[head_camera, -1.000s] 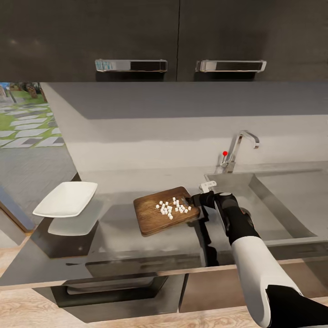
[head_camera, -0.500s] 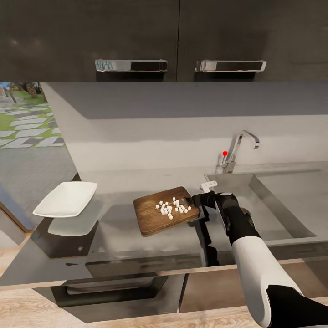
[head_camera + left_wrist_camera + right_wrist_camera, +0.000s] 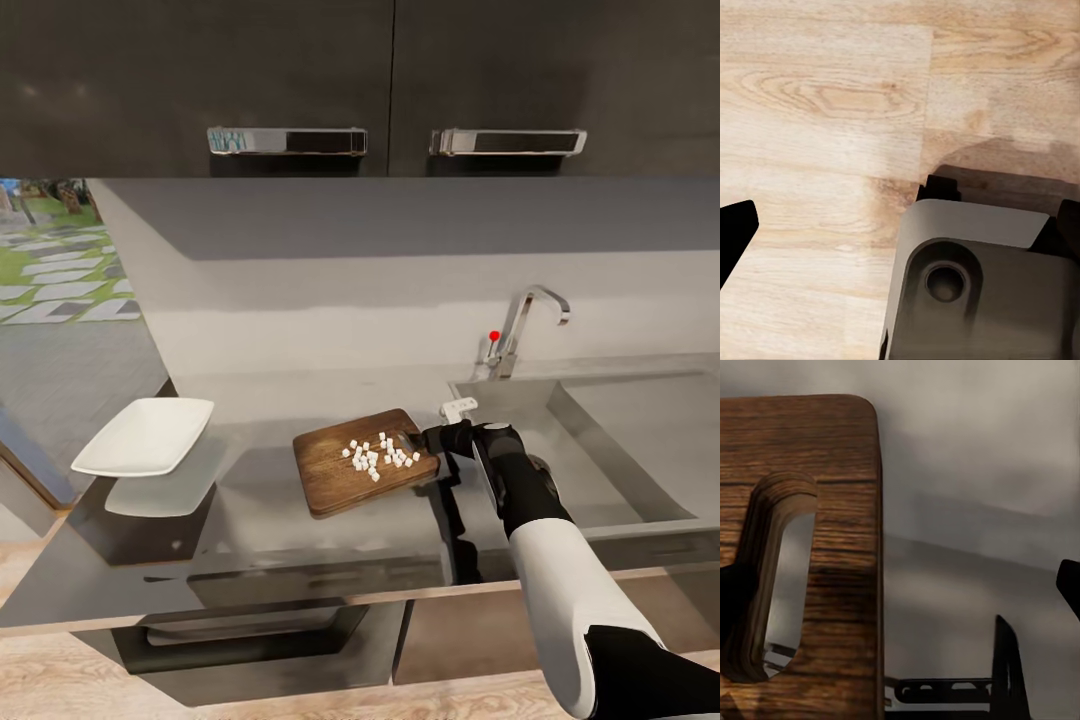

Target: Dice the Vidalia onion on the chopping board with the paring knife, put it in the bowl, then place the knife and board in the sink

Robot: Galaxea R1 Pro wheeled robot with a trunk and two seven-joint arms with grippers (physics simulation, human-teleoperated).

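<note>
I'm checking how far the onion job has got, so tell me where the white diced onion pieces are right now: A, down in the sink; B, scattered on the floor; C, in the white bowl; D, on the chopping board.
D: the white diced onion pieces lie clustered on the chopping board, while the bowl at the left end of the countertop looks empty.

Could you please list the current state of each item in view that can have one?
chopping board: flat on the countertop, not held.
diced onion: white cubes scattered on the board.
bowl: upright, empty.
sink: no water running.
right gripper: at the board's handle end; open.
upper cabinets: doors closed.
</note>
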